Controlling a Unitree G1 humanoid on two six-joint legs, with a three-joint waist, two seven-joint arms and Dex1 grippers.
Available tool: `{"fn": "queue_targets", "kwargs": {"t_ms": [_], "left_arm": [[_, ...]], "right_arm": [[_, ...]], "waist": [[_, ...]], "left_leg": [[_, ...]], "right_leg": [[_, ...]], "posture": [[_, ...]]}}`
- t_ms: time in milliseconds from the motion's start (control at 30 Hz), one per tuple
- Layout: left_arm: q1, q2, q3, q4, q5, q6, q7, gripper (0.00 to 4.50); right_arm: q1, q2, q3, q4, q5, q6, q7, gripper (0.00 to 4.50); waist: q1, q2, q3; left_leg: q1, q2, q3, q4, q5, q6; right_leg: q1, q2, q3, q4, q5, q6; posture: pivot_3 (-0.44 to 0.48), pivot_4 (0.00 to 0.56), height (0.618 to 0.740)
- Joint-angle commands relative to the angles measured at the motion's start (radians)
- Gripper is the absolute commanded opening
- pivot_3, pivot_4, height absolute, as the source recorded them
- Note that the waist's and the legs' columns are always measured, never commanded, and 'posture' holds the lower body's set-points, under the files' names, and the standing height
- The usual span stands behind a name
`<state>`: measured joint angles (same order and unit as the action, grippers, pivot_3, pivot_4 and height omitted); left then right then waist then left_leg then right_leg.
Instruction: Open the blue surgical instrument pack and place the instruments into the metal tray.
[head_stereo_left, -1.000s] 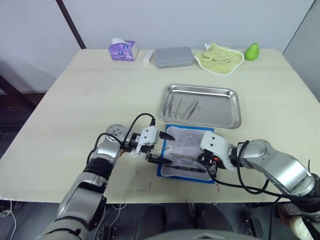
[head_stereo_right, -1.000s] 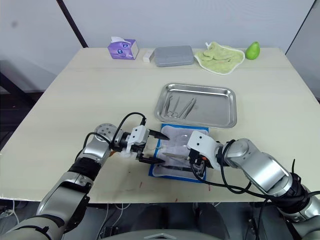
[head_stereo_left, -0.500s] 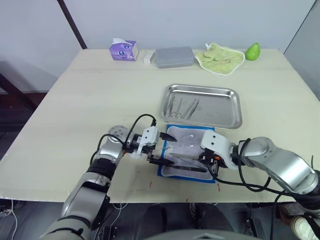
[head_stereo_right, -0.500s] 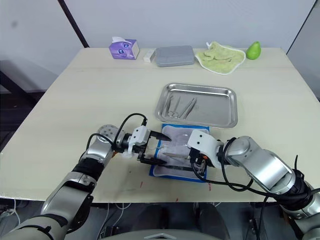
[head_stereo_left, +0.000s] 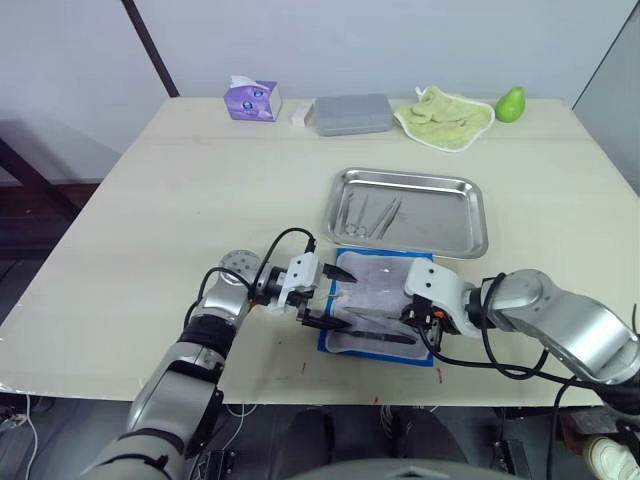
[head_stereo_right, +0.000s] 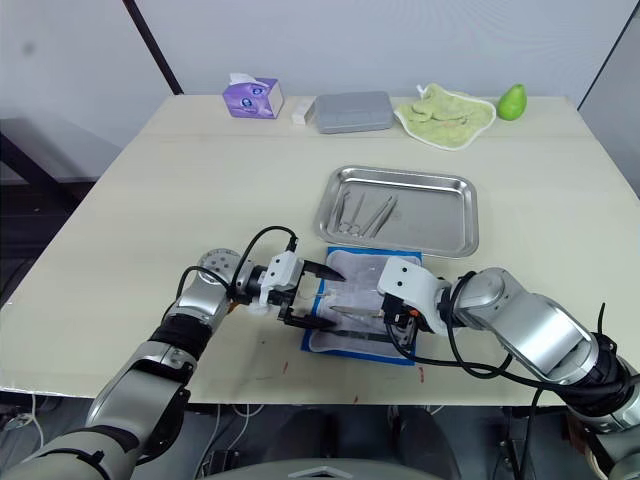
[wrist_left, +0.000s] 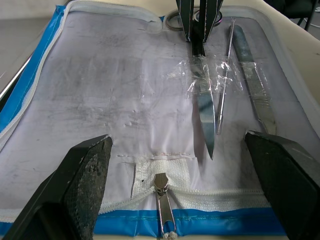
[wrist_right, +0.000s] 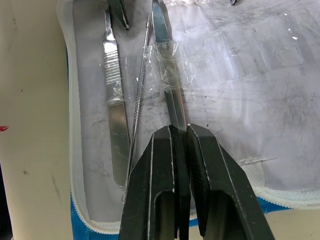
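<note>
Since a second ago little has shifted: our right gripper (wrist_right: 179, 131) stays clamped on the scissors (wrist_right: 167, 90) in the blue surgical instrument pack (head_stereo_left: 378, 312), which lies open just before the metal tray (head_stereo_left: 470, 238). Our left gripper (head_stereo_left: 334, 298) hovers spread wide over the pack's left edge. We should draw the scissors straight out along their pocket, left fingers pinning the lining.

Right gripper (wrist_right: 179, 131) hides the handle of the instrument (wrist_right: 167, 80) it grips
</note>
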<state>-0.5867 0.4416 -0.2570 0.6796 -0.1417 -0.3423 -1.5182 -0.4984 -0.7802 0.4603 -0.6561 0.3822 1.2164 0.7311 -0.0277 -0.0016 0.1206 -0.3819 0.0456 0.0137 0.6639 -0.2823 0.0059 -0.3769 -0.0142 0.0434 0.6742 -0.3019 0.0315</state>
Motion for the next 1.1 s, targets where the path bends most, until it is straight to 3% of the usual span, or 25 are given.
{"fn": "queue_targets", "kwargs": {"t_ms": [33,300,633,1100], "left_arm": [[0.061,0.007,-0.077,0.116,0.11,0.017,0.015,4.5],[0.041,0.011,-0.087,0.145,0.114,0.006,0.027,4.5],[0.031,0.01,-0.103,0.149,0.125,0.009,0.035,4.5],[0.037,0.012,-0.119,0.008,0.122,0.111,0.034,4.5]], "right_arm": [[-0.023,-0.035,-0.049,-0.044,0.01,-0.008,0.012,0.04],[-0.031,-0.076,-0.053,-0.035,0.015,-0.024,0.018,0.04],[-0.12,-0.046,-0.006,-0.077,0.077,0.069,0.02,0.04],[-0.111,-0.025,0.091,0.005,0.02,0.02,-0.007,0.04]], "waist": [[0.002,0.0,0.0],[0.016,0.0,0.0],[0.016,0.001,0.001],[0.013,0.001,0.002]], "left_leg": [[0.0,0.0,0.0,0.0,0.0,0.0],[-0.001,-0.002,0.0,0.0,0.0,0.0],[-0.001,-0.003,-0.002,0.0,0.0,0.0],[-0.002,-0.003,-0.003,0.0,0.0,0.0]], "right_leg": [[0.0,0.0,0.0,0.0,0.0,0.0],[0.0,-0.002,0.0,0.0,0.0,0.001],[0.0,-0.003,-0.001,-0.001,-0.001,0.001],[0.0,-0.003,-0.002,-0.001,-0.001,0.001]], "posture": [[0.0,0.15,0.74],[0.0,0.15,0.74],[0.0,0.15,0.74],[0.0,0.15,0.74]]}}
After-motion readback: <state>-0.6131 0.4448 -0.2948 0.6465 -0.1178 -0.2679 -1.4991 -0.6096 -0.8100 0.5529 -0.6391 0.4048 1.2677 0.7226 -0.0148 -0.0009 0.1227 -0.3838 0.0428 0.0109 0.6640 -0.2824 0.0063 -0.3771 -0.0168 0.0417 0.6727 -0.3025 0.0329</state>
